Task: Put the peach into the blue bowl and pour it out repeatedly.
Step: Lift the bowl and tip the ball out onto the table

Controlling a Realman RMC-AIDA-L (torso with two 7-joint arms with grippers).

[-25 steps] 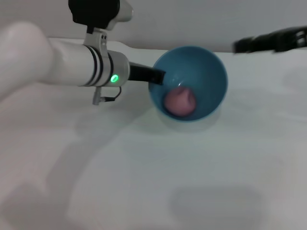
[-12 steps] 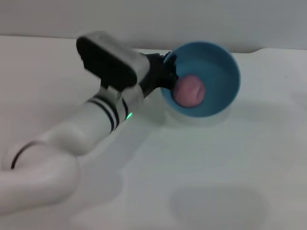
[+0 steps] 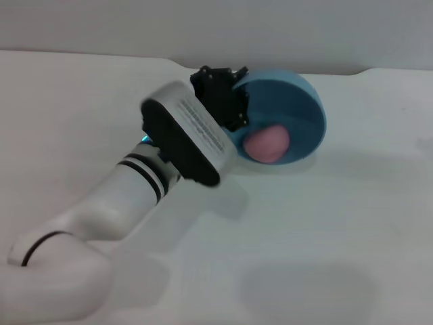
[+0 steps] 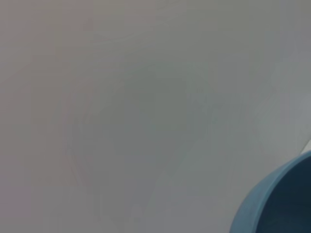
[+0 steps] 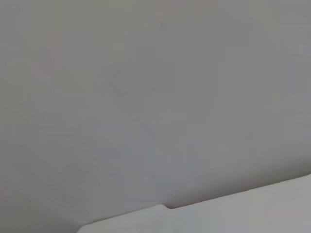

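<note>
The blue bowl (image 3: 298, 108) hangs tipped steeply on its side just above the white table, its mouth facing the front. My left gripper (image 3: 237, 112) is shut on the bowl's left rim, with the wrist rolled over. The pink peach (image 3: 266, 144) lies at the bowl's lowest rim, still inside it. In the left wrist view only a curved piece of the blue bowl (image 4: 282, 204) shows in a corner. My right gripper is out of view; its wrist camera sees the grey wall and the white table's edge.
The white table (image 3: 325, 237) spreads out in front of the bowl and to its right. Its back edge (image 3: 379, 71) runs just behind the bowl. My left forearm (image 3: 135, 189) crosses the near left part of the table.
My left wrist has rolled and the bowl has tipped further over. The peach has slid down to the bowl's lower rim. The right gripper, seen at the far right before, has left the view.
</note>
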